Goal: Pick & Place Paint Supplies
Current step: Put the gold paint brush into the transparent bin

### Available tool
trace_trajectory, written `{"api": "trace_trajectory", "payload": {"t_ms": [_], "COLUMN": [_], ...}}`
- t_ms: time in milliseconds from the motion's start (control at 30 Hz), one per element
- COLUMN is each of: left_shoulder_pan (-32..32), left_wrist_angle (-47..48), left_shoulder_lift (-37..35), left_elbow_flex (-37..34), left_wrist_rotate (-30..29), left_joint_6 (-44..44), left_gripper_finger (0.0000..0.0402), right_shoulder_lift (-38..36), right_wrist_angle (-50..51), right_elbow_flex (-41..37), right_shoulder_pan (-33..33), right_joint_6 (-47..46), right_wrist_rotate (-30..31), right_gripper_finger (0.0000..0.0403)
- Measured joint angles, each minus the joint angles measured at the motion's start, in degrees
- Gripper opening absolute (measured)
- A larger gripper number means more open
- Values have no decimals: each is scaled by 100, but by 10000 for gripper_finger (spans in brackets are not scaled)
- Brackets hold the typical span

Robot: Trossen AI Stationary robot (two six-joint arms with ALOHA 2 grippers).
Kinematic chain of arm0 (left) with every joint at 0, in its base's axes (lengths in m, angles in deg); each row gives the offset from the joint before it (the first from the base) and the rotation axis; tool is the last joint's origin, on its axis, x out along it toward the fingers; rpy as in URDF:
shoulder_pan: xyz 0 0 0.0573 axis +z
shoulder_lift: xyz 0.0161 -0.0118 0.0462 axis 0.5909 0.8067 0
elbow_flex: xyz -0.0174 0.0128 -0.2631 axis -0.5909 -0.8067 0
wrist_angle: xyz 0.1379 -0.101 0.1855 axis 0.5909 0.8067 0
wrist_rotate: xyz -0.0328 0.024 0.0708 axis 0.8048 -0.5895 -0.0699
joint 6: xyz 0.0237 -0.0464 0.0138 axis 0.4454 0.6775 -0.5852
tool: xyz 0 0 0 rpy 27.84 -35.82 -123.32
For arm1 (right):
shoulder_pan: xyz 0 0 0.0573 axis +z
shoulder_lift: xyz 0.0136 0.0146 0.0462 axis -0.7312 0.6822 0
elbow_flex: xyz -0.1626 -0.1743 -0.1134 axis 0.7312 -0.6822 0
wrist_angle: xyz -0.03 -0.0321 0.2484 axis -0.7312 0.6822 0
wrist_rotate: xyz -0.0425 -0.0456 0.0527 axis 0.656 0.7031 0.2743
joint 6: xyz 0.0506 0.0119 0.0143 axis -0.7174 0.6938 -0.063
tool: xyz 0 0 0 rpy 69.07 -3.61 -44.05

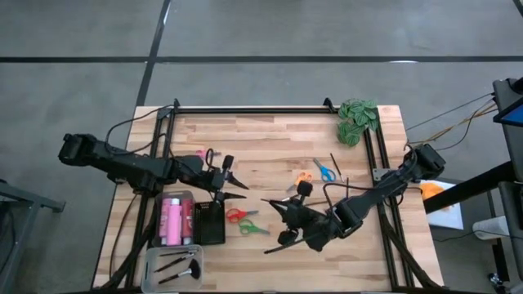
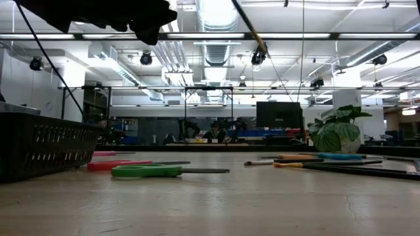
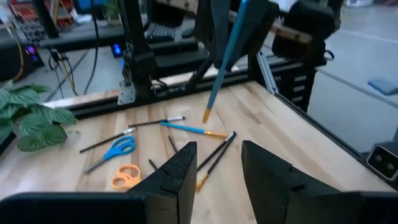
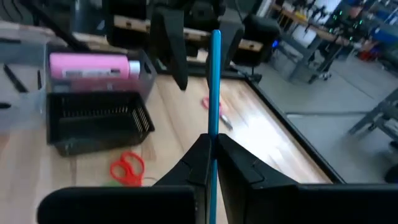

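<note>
Right gripper [image 4: 211, 155] raised over wooden table [image 1: 278, 139], pinching blue brush [image 4: 214, 81]; black basket [image 4: 93, 121] ahead. Left gripper [image 3: 217, 168] spread, empty.

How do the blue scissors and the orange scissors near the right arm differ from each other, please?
The blue scissors have a long, slim handle loop, while the orange scissors have rounder, more compact loops. The blue scissors show their grey blades stretching out across the table; the orange scissors' blades are hard to make out. In the left wrist view, the orange pair lies nearer the camera. Both lie flat on the wood, untouched.
</note>
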Motion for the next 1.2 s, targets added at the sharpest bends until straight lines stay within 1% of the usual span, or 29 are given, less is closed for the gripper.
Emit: {"api": "trace_trajectory", "payload": {"t_ms": [67,200,267,333,400,533,567,700,833,933,1000,1100,1200], "left_shoulder_pan": [0,0,0,0,0,0,0,0,1,4,4,4,4], "left_wrist_angle": [-107,-75,-65,-55,-53,-48,-46,-40,-44,-49,-49,-49,-51], "left_shoulder_lift": [0,0,0,0,0,0,0,0,0,0,0,0,0], "left_elbow_flex": [-51,-55,-55,-55,-55,-55,-55,-55,-55,-55,-55,-57,-57], "left_wrist_rotate": [-7,-24,-24,-28,-43,-68,-68,-68,-68,-68,-68,-68,-68], "left_joint_6": [1,63,63,64,66,61,63,63,63,63,63,63,61], "left_gripper_finger": [127,127,127,127,127,127,127,127,127,127,127,127,127], "right_shoulder_lift": [0,-11,-25,-51,-55,-42,-42,-42,-42,-42,-42,-42,-42], "right_wrist_angle": [-701,-2020,-2501,-2901,-3391,-4694,-4987,-5838,-6383,-6663,-6681,-6667,-6649], "right_elbow_flex": [-191,-598,-785,-968,-1171,-1660,-1776,-2161,-2397,-2472,-2473,-2445,-2386], "right_shoulder_pan": [-87,-299,-390,-490,-586,-781,-815,-915,-1009,-1095,-1169,-1266,-1328], "right_joint_6": [384,1137,1345,1438,1488,1644,1646,1819,2145,2256,2258,2173,2084], "right_wrist_rotate": [-172,-906,-963,-974,-1202,-2276,-2386,-2472,-3088,-3252,-3373,-3899,-3984], "right_gripper_finger": [14,14,14,14,14,14,14,14,14,14,14,14,14]}}
